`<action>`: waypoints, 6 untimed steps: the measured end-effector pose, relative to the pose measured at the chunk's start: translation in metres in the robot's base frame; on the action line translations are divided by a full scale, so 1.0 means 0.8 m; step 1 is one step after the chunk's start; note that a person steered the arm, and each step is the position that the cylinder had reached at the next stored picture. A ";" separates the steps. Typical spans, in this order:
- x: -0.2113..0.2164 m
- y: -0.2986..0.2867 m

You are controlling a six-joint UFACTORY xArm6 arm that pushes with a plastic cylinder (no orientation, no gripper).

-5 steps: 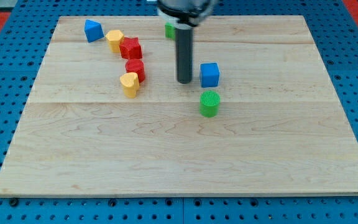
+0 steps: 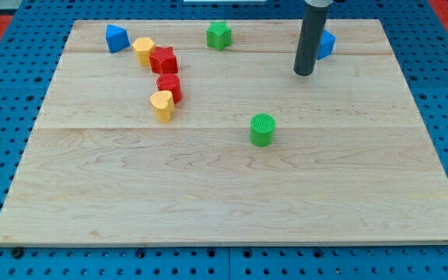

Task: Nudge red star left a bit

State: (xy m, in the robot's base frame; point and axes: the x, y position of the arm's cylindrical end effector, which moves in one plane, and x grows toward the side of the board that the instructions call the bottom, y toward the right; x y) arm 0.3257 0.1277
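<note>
The red star (image 2: 163, 60) lies near the view's top left, touching a yellow block (image 2: 144, 50) on its upper left. A second red block (image 2: 169, 87) sits just below it, with a yellow heart-like block (image 2: 162, 105) against that one's lower left. My tip (image 2: 304, 74) rests on the board far to the right of the red star, in the view's upper right. A blue cube (image 2: 327, 44) stands just behind the rod, to its right, partly hidden by it.
A blue block (image 2: 116, 37) sits at the top left corner. A green star (image 2: 218, 35) is at the top centre. A green cylinder (image 2: 262, 129) stands near the board's middle. The wooden board (image 2: 224, 194) lies on a blue pegboard.
My tip has moved up and to the right. The blue cube has gone from the middle to the top right. The green star is now uncovered. The red star has not moved.
</note>
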 end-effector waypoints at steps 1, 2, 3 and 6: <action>0.000 -0.001; -0.018 -0.101; -0.054 -0.211; -0.061 -0.387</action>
